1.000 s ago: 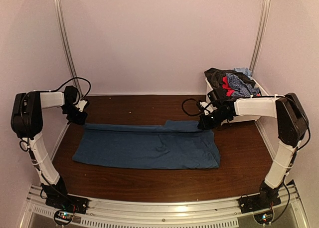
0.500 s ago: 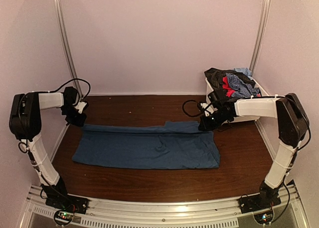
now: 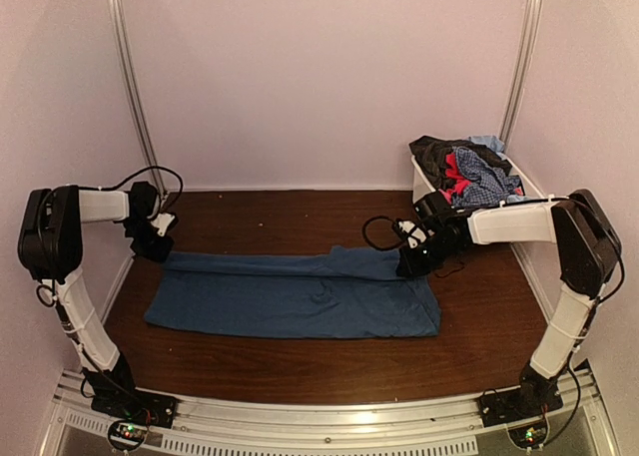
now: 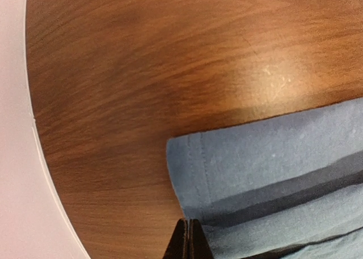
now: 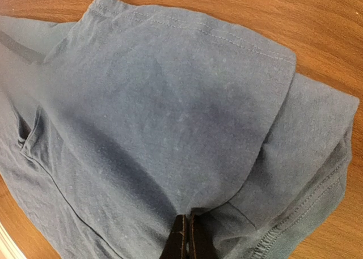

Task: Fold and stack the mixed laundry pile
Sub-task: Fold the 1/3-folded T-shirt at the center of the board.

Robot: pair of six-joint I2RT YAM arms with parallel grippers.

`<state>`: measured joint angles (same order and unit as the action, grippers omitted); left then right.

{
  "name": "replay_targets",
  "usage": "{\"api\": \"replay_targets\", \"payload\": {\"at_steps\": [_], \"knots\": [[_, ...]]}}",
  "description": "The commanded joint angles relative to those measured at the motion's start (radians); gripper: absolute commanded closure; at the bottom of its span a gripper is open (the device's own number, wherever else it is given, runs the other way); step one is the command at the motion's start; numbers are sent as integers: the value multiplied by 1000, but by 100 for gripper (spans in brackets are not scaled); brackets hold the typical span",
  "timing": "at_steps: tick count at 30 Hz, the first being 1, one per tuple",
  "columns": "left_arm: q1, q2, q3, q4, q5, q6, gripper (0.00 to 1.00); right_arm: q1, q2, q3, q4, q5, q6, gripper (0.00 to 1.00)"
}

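**Shirt pinched at both ends of its far edge**

Top view: the dark-blue T-shirt [image 3: 300, 296] lies spread across the middle of the table [image 3: 300, 366], long side running left to right. Its far edge is doubled over toward the near edge in a narrow band. The left gripper [image 3: 155, 248] sits at the shirt's far left corner, close to the table's left edge, with its jaws closed on the cloth. The right gripper [image 3: 407, 266] is at the shirt's far right corner, also clamped on fabric, which rises in a small hump toward it. The rest of the laundry pile [image 3: 464, 167] (black, red, checked blue and light-blue pieces) is heaped in a white bin [image 3: 420, 185] at the table's far right corner, well apart from the shirt.

Left wrist view: the left gripper [image 4: 189, 228] shows at the bottom of the frame, fingertips pressed together with no gap, at the stitched hem of the T-shirt [image 4: 272, 168]. A dark fold line crosses the cloth just above the tips. Bare table [image 4: 142, 72] fills the upper part, with the pale wall along its left edge.

Right wrist view: the right gripper [image 5: 187, 228] is squeezed shut on a gathered pinch of the T-shirt [image 5: 170, 111]. The cloth fans out from the tips in layers, a sleeve hem lying to the right. Table [image 5: 295, 15] shows along the top.
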<state>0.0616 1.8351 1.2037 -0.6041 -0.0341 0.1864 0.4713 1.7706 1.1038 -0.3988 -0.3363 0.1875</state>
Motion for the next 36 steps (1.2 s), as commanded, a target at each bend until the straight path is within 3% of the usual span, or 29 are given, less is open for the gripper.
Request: {"api": "replay_targets", "payload": {"at_steps": [1, 17, 30, 32, 36], "knots": [[-17, 29, -13, 9, -72, 18, 100, 2, 18, -16, 32, 9, 9, 100], [-22, -67, -17, 9, -117, 15, 100, 20, -82, 4, -43, 20, 11, 100], [-22, -4, -21, -23, -112, 31, 100, 25, -6, -62, -10, 25, 6, 100], [-27, 3, -7, -42, -144, 9, 89, 26, -9, -58, -32, 34, -3, 96], [-25, -21, 57, -111, -217, -58, 65, 26, -76, -31, -95, 39, -17, 67]]}}
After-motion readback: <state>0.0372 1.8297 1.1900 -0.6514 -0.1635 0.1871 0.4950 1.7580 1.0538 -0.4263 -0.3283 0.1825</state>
